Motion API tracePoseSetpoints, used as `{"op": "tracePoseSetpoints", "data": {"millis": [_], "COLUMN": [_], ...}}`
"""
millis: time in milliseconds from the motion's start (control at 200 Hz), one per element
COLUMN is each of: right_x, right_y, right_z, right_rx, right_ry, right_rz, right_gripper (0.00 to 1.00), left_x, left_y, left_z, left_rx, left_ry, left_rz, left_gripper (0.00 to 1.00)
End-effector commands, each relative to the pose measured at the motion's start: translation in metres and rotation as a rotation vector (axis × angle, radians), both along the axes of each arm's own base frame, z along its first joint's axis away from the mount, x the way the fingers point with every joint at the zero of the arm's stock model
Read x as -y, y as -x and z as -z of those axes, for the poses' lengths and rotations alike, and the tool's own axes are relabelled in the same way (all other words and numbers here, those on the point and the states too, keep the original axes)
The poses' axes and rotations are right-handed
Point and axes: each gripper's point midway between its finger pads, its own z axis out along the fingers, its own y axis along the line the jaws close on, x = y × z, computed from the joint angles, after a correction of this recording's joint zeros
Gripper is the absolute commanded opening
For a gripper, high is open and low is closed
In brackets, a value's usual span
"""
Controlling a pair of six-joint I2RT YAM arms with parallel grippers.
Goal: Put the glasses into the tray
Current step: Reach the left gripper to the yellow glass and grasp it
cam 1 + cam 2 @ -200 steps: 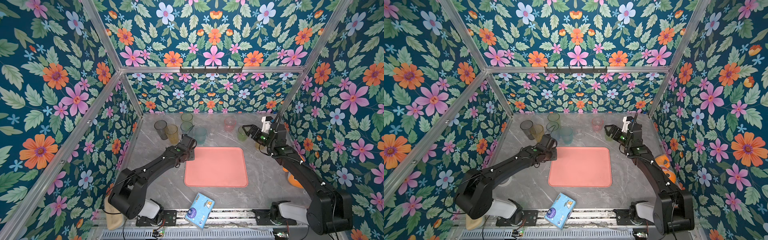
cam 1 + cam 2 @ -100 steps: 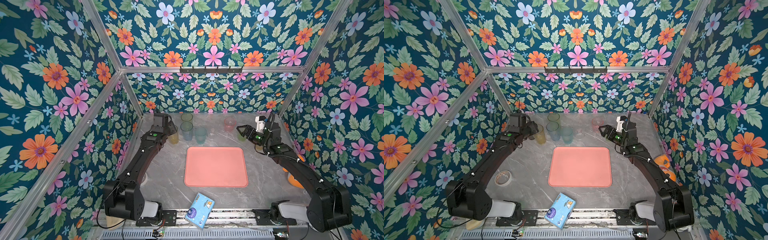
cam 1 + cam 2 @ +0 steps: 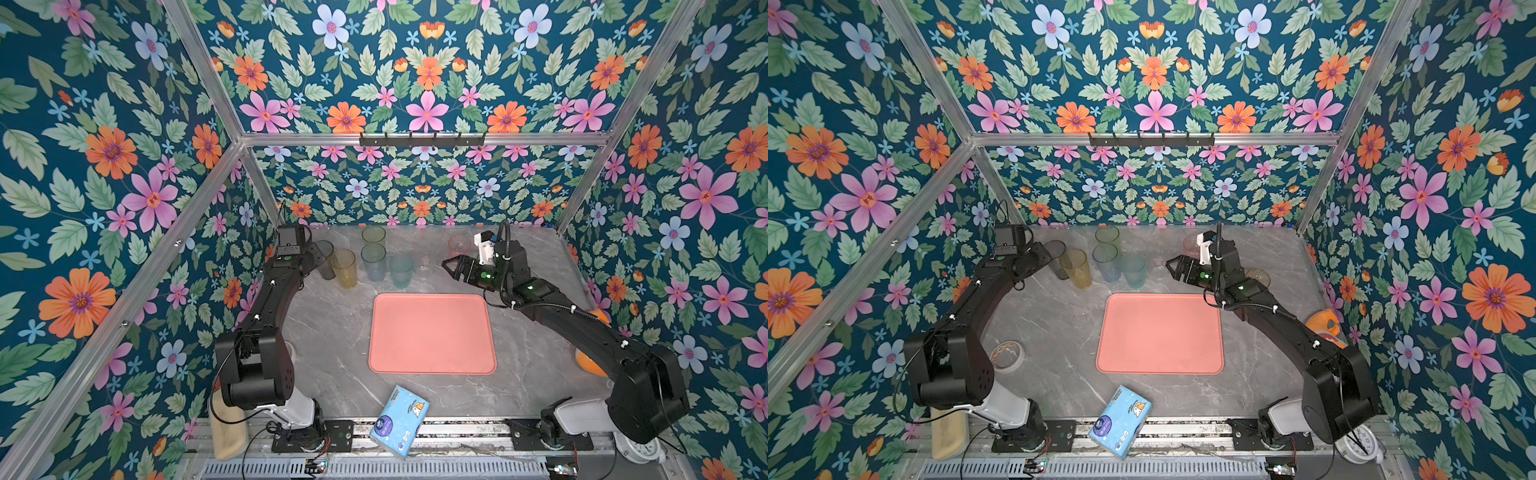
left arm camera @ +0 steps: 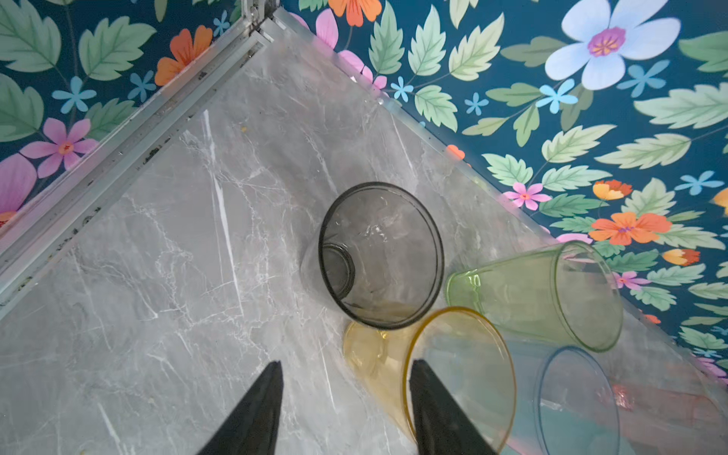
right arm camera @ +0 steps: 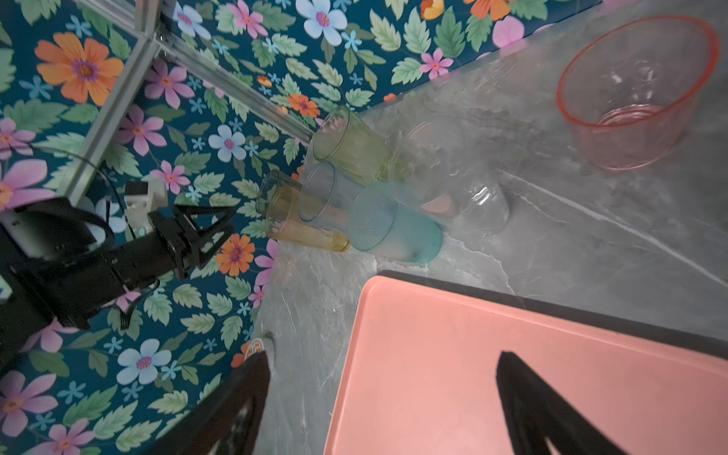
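Note:
The salmon-pink tray [image 3: 432, 332] lies bare mid-table. Behind it stand the glasses: grey [image 4: 378, 256], amber [image 4: 461, 374], green [image 3: 373, 235], blue [image 3: 373, 262], teal [image 3: 401, 271], clear [image 5: 472, 197] and a short pink one [image 3: 459, 246]. Another short glass [image 3: 1257, 277] shows beside the right arm. My left gripper [image 4: 346, 366] is open at the back left, holding nothing. One of its fingers is over the amber rim, and the grey glass is just ahead. My right gripper [image 5: 384, 358] is open and empty above the tray's back edge.
A blue tissue pack [image 3: 400, 419] lies at the front edge. A tape roll [image 3: 1008, 355] sits by the left arm's base. An orange object [image 3: 1325, 326] is against the right wall. The back left corner rails [image 4: 118, 165] close in behind the grey glass.
My left arm has swung from the tray's back left corner to the back left, by the grey and amber glasses. My right gripper has moved left and forward to the tray's back edge.

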Motion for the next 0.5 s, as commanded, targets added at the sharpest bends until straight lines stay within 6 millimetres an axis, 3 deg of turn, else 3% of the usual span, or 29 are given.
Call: {"op": "tracePoseSetpoints", "data": {"millis": [0, 250, 495], "right_x": [-0.012, -0.038, -0.040], "right_y": [0.000, 0.006, 0.006], "right_z": [0.005, 0.015, 0.018], "right_rx": [0.015, -0.001, 0.001], "right_ry": [0.063, 0.093, 0.121], "right_rz": [-0.026, -0.084, -0.090], "right_gripper": [0.91, 0.90, 0.90], "left_x": [0.006, 0.021, 0.041], "left_y": [-0.003, -0.013, -0.017], "left_z": [0.008, 0.024, 0.034], "left_rx": [-0.041, -0.094, -0.145], "left_ry": [0.005, 0.029, -0.004], "left_rz": [0.052, 0.124, 0.190], "left_gripper": [0.50, 0.43, 0.42]}}
